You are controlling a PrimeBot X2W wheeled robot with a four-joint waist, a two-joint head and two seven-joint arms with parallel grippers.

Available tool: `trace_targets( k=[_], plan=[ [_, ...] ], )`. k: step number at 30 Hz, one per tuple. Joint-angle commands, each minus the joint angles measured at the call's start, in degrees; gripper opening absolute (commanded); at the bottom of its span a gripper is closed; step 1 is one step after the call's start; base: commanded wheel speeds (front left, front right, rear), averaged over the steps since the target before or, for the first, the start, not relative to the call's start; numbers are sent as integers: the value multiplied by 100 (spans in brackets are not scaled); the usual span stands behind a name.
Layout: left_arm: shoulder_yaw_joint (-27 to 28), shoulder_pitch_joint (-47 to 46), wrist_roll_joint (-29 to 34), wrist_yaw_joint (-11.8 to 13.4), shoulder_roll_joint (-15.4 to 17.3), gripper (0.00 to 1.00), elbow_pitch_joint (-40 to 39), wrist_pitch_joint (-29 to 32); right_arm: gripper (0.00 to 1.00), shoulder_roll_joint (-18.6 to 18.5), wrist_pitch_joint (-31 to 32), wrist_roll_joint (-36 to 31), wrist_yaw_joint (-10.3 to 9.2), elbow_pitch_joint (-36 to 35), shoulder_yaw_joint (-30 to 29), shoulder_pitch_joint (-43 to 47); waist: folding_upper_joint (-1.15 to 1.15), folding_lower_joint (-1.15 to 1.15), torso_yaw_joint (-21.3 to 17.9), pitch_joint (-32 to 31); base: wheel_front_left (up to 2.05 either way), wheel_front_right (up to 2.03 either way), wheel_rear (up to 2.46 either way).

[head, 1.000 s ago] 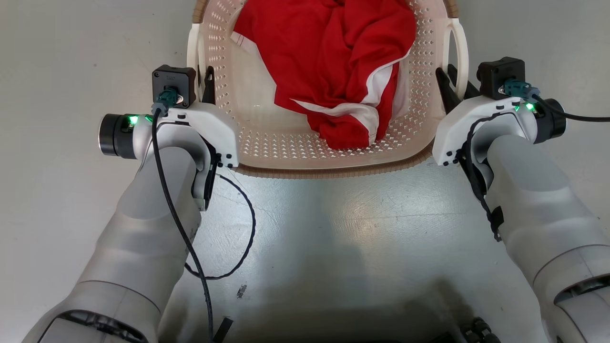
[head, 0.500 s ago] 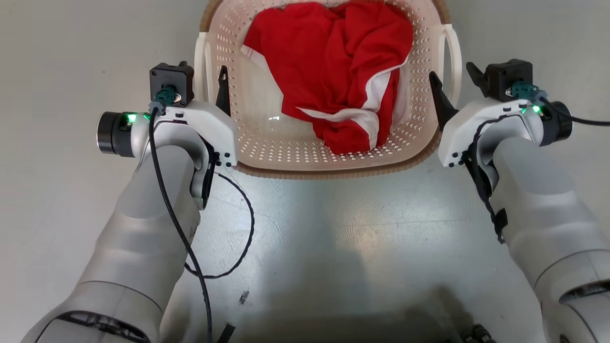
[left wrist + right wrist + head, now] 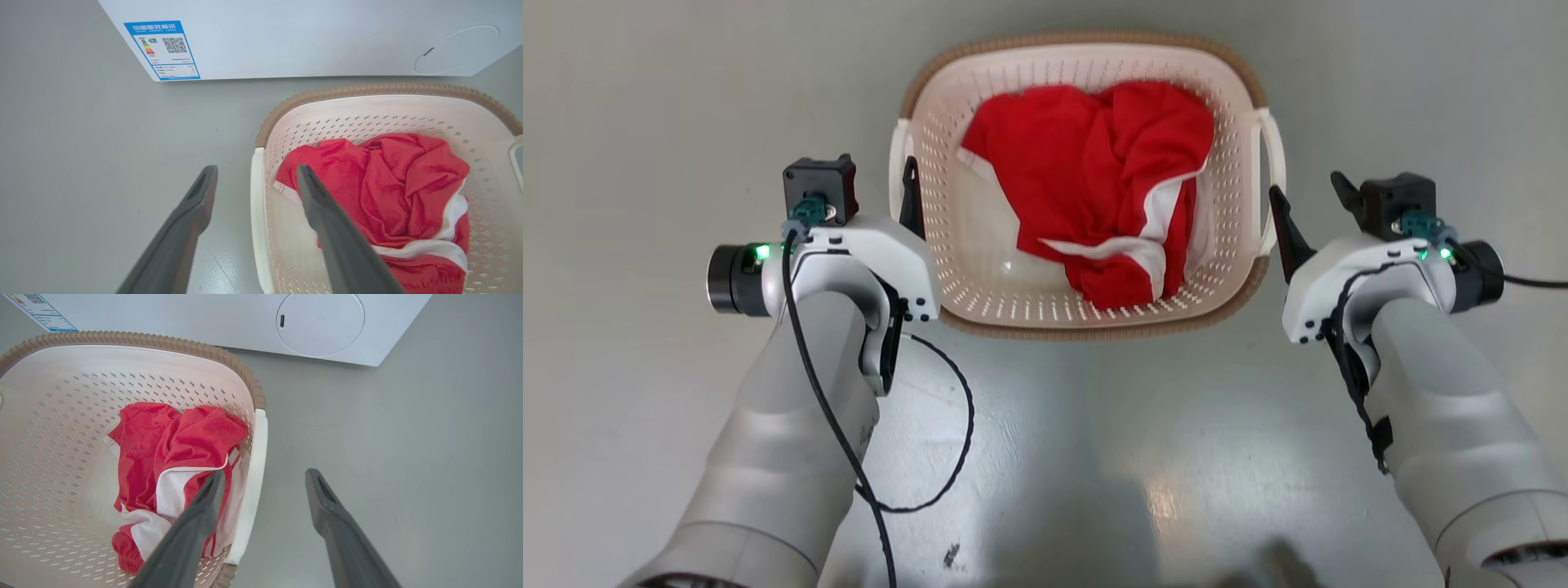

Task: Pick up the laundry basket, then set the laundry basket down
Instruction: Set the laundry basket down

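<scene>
Floor [image 3: 645,122] of pale grey carries the laundry basket [image 3: 1086,65], which stands upright between the two arms, its brown rim complete all round in the head view. A red garment with white trim [image 3: 1094,180] lies bunched inside it.

From the head, the left arm's inner finger [image 3: 910,192] overlaps the basket's left wall, and the right arm's inner finger [image 3: 1284,233] stands just beside the right handle [image 3: 1270,180]. A black cable [image 3: 956,441] loops from the left forearm over the floor.

The wrist views add the gap between the fingers. The left gripper [image 3: 256,171] has its jaws apart and grips nothing: the white left handle [image 3: 257,228] lies between the fingers, one over bare floor and one over the garment. The right gripper [image 3: 265,475] is also spread and empty, with the other handle between its fingers. Whether any finger touches the plastic I cannot tell.

Both wrist views bring in a white washing machine [image 3: 306,41] just beyond the basket's far rim. The left one shows its blue-edged label [image 3: 162,50], and the right one its round cover [image 3: 320,323].
</scene>
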Motion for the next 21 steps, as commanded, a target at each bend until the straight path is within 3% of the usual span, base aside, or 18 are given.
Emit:
trace_targets(
  k=[1, 4, 9, 21],
  plan=[
    [176, 266, 38, 6, 122, 100, -160, -35, 100, 104, -63, -119, 35, -154, 16, 327, 0, 0, 44, -253, 0, 0, 0],
    [269, 379, 20, -30, 113, 100, -280, -35, 100, 104, -63, -175, 35, -245, -23, 426, 0, 0, 62, -428, 0, 0, 0],
    [346, 834, -96, -299, 101, 100, -560, -35, 100, 104, -63, -261, 35, -666, -88, 797, 0, 0, 79, -1041, 0, 0, 0],
    [413, 1784, -313, -319, 99, 100, -1125, -35, 100, 104, -63, -61, 35, -1576, 4, 1633, 0, 0, 79, -2437, 0, 0, 0]
  ],
)
